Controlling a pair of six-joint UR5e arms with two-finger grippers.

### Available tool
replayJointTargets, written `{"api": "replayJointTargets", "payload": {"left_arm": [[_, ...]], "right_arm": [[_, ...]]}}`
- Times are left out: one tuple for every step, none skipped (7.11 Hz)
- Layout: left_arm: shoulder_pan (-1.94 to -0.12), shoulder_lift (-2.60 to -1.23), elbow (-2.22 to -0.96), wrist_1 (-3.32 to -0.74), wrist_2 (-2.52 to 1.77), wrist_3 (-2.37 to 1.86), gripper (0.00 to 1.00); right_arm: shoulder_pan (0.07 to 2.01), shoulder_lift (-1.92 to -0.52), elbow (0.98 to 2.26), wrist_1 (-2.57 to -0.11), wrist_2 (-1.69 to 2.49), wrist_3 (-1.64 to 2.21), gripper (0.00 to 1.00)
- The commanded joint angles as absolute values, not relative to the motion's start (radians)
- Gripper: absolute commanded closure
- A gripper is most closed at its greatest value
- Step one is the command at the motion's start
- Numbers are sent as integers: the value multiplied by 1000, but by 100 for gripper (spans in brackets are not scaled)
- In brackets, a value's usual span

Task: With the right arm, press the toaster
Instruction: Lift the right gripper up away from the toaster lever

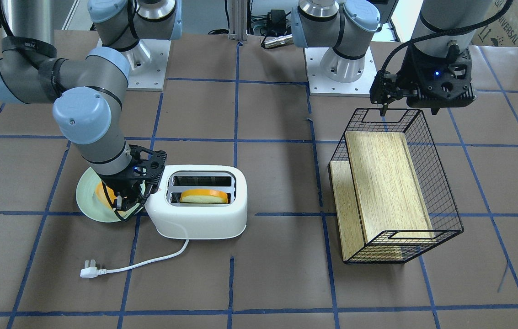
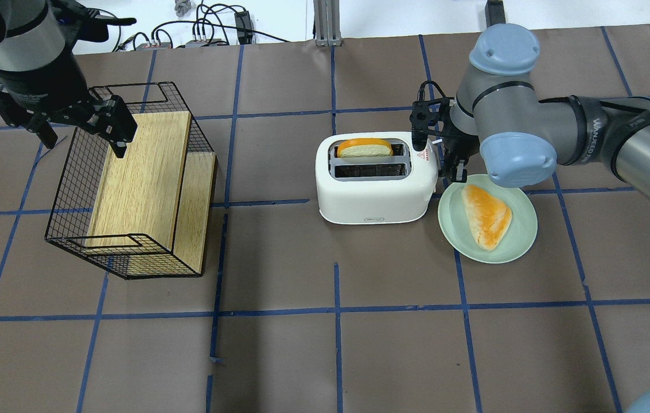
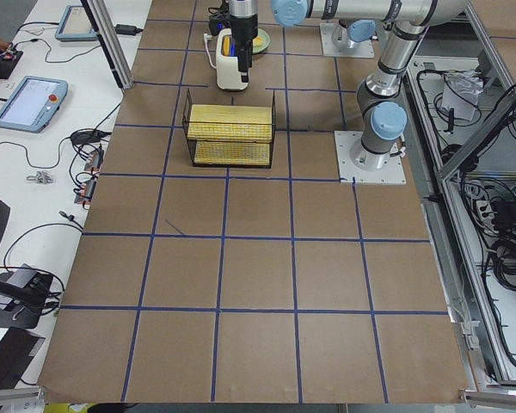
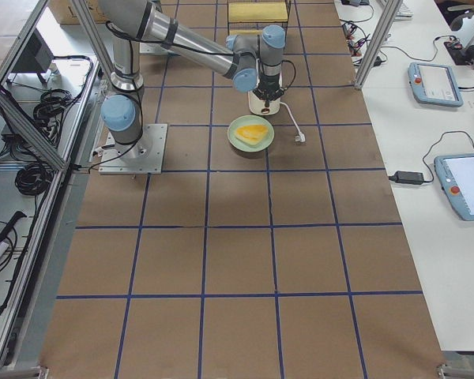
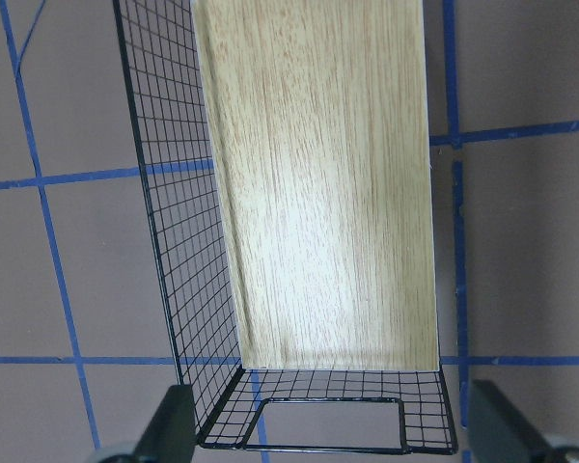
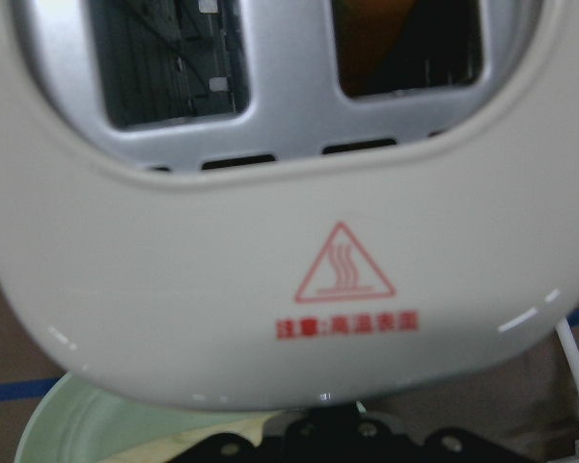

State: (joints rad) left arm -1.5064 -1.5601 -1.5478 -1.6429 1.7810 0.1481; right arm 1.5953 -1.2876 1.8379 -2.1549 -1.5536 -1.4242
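The white two-slot toaster (image 1: 199,219) stands on the table, also in the overhead view (image 2: 376,195). A yellow bread slice (image 2: 365,148) sticks up from one slot. My right gripper (image 1: 131,201) hangs right at the toaster's end with the red triangle mark (image 6: 345,265), also in the overhead view (image 2: 445,163), and looks shut and empty. The lever knob is hidden under it. My left gripper (image 2: 81,137) is open and empty above the far end of a wire basket (image 2: 129,183); its fingers (image 5: 174,424) hang clear above the basket's rim.
A pale green plate (image 2: 525,241) with a bread piece (image 2: 485,215) sits beside the toaster, under the right wrist. The toaster's white cord ends in a plug (image 1: 88,273) lying unplugged on the table. The basket (image 1: 396,183) holds a wooden board.
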Motion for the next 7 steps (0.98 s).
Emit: {"api": "replayJointTargets", "payload": {"left_arm": [[-1506, -1560, -1548, -1644, 1781, 149, 0], [-1506, -1560, -1548, -1643, 1781, 149, 0], [-1506, -1560, -1548, -1644, 1781, 149, 0], [-1506, -1560, -1548, -1643, 1781, 149, 0], [-1506, -1560, -1548, -1643, 1781, 149, 0], [-1506, -1560, -1548, -1643, 1781, 149, 0], [-1506, -1560, -1548, -1643, 1781, 149, 0]], "right_arm": [[1597, -1311, 1816, -2139, -1565, -1393, 89], [1595, -1371, 1784, -2056, -1563, -1378, 89], [1595, -1405, 1697, -1923, -1568, -1291, 89], [1592, -1408, 1624, -1842, -1566, -1208, 89], [1588, -1414, 1593, -1775, -1556, -1010, 89], [1577, -1428, 1582, -1763, -1555, -741, 86], [1588, -1452, 1577, -1729, -1558, -547, 86]]}}
